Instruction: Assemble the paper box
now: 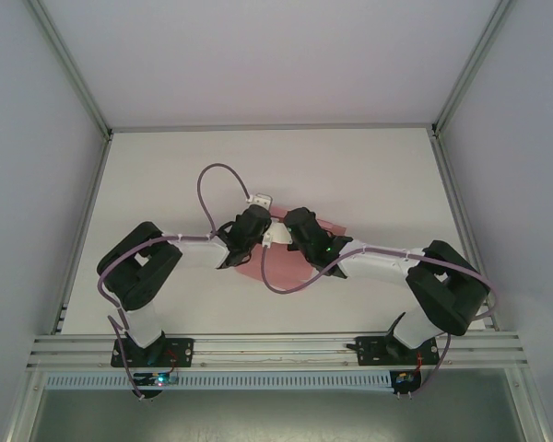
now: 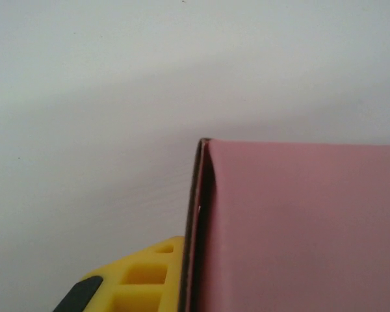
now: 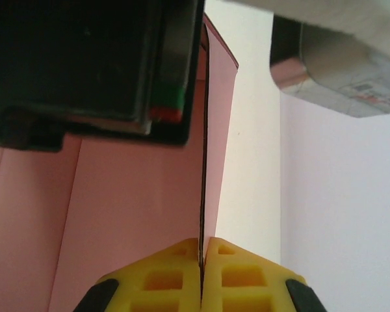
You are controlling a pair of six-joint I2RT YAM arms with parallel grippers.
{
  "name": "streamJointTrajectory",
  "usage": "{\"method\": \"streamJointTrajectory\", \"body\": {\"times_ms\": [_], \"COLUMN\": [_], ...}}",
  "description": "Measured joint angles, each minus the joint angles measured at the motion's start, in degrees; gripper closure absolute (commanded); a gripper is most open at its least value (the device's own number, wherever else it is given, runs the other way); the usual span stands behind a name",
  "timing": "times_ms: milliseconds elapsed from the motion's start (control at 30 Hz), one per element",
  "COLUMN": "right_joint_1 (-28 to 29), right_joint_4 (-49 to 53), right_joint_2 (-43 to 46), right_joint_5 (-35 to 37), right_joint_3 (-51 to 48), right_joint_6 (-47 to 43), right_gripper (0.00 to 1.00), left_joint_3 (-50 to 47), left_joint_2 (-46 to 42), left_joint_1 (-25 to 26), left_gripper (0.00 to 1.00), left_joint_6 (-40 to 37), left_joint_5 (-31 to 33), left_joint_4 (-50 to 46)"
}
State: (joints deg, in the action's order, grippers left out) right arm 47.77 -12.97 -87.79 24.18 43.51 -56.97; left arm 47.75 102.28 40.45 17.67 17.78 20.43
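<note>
The paper box is a pink thin-card piece, partly folded, held above the middle of the white table between the two arms. My left gripper meets it from the left. In the left wrist view one yellow finger presses against the card's folded edge, and the pink panel hides the other finger. My right gripper is shut on a thin upright flap of the card, both yellow fingers tight on it. The left gripper's black body sits just beyond.
Purple cables loop from both wrists over the white table. A white connector block hangs behind the left wrist. Metal frame posts and a rail border the table, with white walls around.
</note>
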Motion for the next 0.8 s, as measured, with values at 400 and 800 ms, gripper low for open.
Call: {"method": "streamJointTrajectory", "body": {"times_ms": [400,800], "right_joint_1": [-1.77,-1.53], "right_joint_4": [2.34,9.62], "right_joint_2": [0.48,18.12], "right_joint_5": [0.46,-7.28], "right_joint_3": [0.20,2.36], "right_joint_6": [3.96,17.38], "right_gripper": [1.00,0.02], "left_joint_3": [5.22,-10.75], "left_joint_2": [2.45,-10.03], "left_joint_1": [1.79,-4.09], "left_gripper": [1.00,1.00], "left_joint_6": [8.68,-0.85], "left_joint_5": [2.97,-0.50], "left_joint_4": [-5.11,8.20]}}
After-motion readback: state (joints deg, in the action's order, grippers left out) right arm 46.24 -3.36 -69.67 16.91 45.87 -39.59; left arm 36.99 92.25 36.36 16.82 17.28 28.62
